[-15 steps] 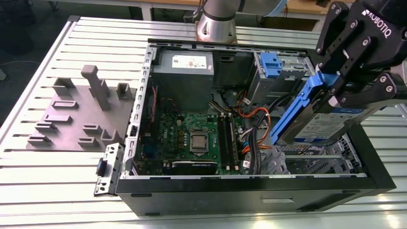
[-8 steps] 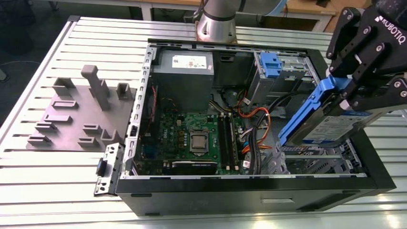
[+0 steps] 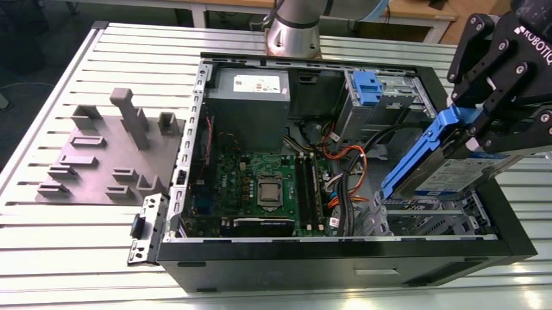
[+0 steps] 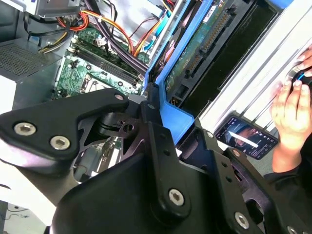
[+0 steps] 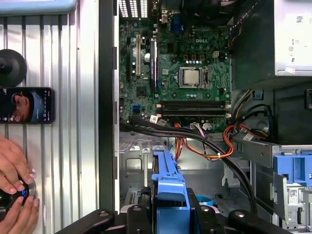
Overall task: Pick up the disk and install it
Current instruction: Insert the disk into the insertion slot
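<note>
Disk (image 3: 440,165) partly behind the gripper (image 3: 496,126); phone (image 5: 24,105) and hands (image 5: 14,187) cut by the edge.

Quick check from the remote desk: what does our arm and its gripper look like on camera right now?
The gripper is matte black, built from flat angular link plates joined by round silver bolts, with white lettering on one plate in the exterior view. Its fingers are black bars. The arm is a smooth silver-grey cylinder rising behind the computer case.

light: bright, even (overhead) | shadows: soft | blur: slight
</note>
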